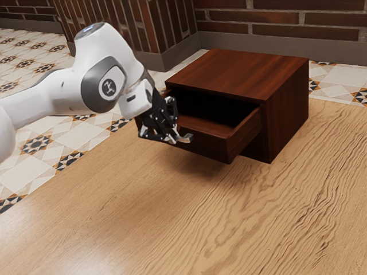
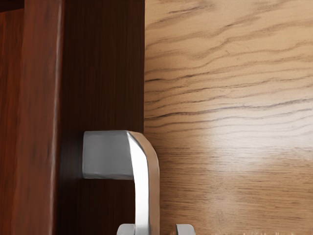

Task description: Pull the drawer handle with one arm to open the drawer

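Observation:
A dark red-brown wooden cabinet (image 1: pixel 246 71) stands on the floor, and its single drawer (image 1: pixel 221 137) is pulled partway out, leaving a dark gap above it. The silver drawer handle (image 1: pixel 184 137) sticks out from the drawer front toward the exterior view's left. My black gripper (image 1: pixel 171 133) is at that handle with its fingers closed around it. In the wrist view the handle (image 2: pixel 142 166) bends off the dark drawer front (image 2: pixel 102 68), and its bar runs down between my two pale fingertips (image 2: pixel 126 229), which stand close on either side of it.
The cabinet sits on a light wood-grain floor (image 1: pixel 229 217), with patterned tiles (image 1: pixel 34 143) to the exterior view's left. A brick wall (image 1: pixel 275 17) runs behind. My white arm (image 1: pixel 74 91) comes in from the exterior view's left.

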Controlling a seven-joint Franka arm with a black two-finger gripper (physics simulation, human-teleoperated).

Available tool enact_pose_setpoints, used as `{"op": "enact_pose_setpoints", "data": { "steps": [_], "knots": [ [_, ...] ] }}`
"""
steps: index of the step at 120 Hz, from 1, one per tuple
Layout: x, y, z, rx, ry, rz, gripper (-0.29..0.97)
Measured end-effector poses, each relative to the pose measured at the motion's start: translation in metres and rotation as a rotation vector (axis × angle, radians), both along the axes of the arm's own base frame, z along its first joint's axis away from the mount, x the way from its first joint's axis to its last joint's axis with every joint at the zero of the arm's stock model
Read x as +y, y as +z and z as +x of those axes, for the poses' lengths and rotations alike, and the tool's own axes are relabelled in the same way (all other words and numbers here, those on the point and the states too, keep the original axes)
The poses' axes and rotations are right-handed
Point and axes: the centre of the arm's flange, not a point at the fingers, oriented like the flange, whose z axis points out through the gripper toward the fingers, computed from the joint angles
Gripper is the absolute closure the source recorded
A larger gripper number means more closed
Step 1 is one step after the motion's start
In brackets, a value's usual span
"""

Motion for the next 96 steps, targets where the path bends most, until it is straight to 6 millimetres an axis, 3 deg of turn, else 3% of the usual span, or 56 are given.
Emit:
{"op": "enact_pose_setpoints", "data": {
  "steps": [13,35,55,61,65,67,73,77,81,85,96],
  "knots": [
    [-0.003,0.001,-0.016,0.011,-0.004,0.006,0.64],
    [-0.005,-0.001,-0.033,0.024,-0.007,0.011,0.71],
    [-0.006,0.007,-0.061,0.014,-0.004,0.020,0.74],
    [-0.006,0.007,-0.064,0.018,-0.004,0.023,0.69],
    [-0.007,0.022,-0.071,-0.005,-0.005,0.036,0.61],
    [-0.009,0.038,-0.079,-0.029,-0.006,0.045,0.58],
    [-0.018,0.094,-0.104,-0.091,-0.012,0.073,0.46],
    [-0.022,0.145,-0.118,-0.123,-0.003,0.104,0.39],
    [-0.023,0.182,-0.132,-0.125,0.031,0.125,0.33],
    [-0.019,0.193,-0.137,-0.089,0.075,0.132,0.28],
    [0.006,0.186,-0.144,0.047,0.209,0.082,0.17]
  ]
}}
